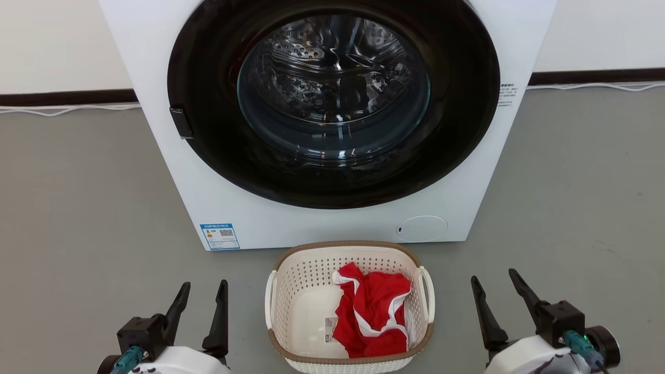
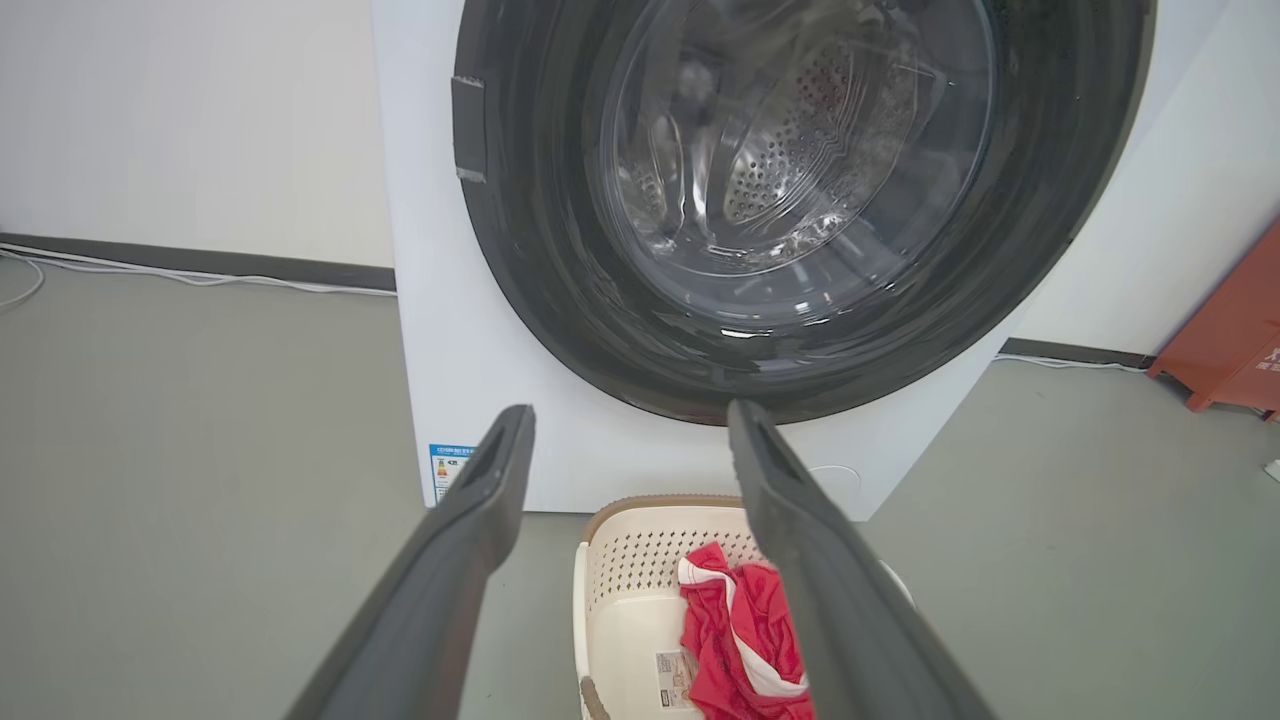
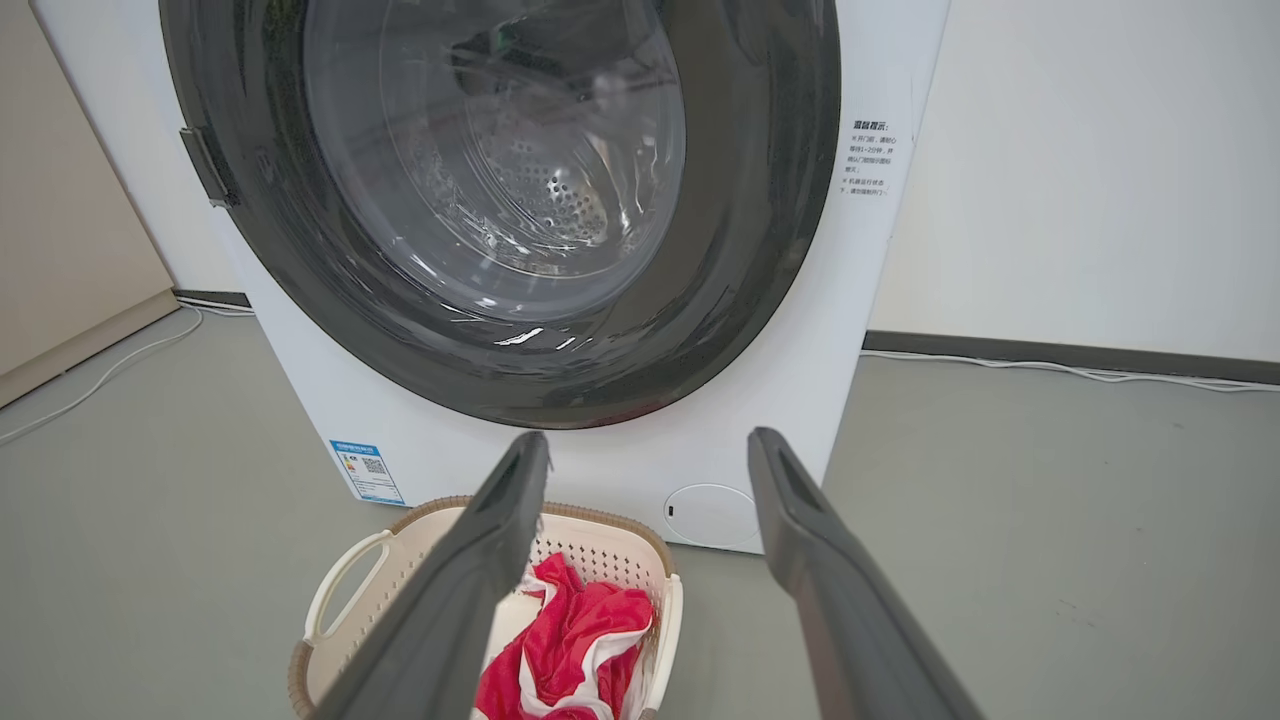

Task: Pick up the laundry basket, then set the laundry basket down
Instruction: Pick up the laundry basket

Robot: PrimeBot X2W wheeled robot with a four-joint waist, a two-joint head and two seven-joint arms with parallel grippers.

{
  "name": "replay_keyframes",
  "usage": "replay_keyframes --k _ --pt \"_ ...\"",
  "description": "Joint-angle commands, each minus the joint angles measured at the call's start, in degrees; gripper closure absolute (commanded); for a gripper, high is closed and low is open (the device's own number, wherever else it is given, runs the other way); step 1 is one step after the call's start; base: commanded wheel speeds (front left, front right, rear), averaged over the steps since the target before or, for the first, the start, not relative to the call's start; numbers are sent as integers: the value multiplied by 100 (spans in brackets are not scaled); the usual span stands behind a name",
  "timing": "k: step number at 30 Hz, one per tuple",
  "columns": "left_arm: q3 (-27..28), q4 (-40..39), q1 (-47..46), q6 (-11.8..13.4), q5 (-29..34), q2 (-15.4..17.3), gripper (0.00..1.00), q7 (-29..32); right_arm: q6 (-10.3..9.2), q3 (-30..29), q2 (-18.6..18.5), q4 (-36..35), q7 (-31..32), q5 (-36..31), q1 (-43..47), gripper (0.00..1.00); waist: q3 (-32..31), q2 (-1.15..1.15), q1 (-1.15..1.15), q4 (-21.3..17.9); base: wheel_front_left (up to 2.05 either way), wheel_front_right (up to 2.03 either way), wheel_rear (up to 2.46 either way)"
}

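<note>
The laundry basket is being supported by the grey floor, just in front of the washer and between both grippers. The left gripper and right gripper are being held open, with nothing gripped. A red garment is being contained in the basket. A basket sticker and a blue QR label are being displayed; their text is too small to read.

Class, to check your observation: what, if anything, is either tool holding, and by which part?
Nothing. The left tool and right tool stand open, clear of the laundry basket between them.
</note>
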Motion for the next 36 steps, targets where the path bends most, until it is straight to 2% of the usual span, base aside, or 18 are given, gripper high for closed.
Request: replay_keyframes --k 1,13,36 --pt "143 -116 -172 -28 -16 64 0 -61 35 115 -20 -109 -80 7 -281 0 23 0 0 -1 0 0 0" --pt "-48 283 -664 5 -240 64 0 -61 35 -16 -19 571 -80 -23 -868 0 683 0 0 25 0 0 0" --pt "-643 1968 -3040 97 -522 64 0 -61 35 -383 -19 2497 -80 -367 -3055 0 3058 0 0 63 0 0 0"
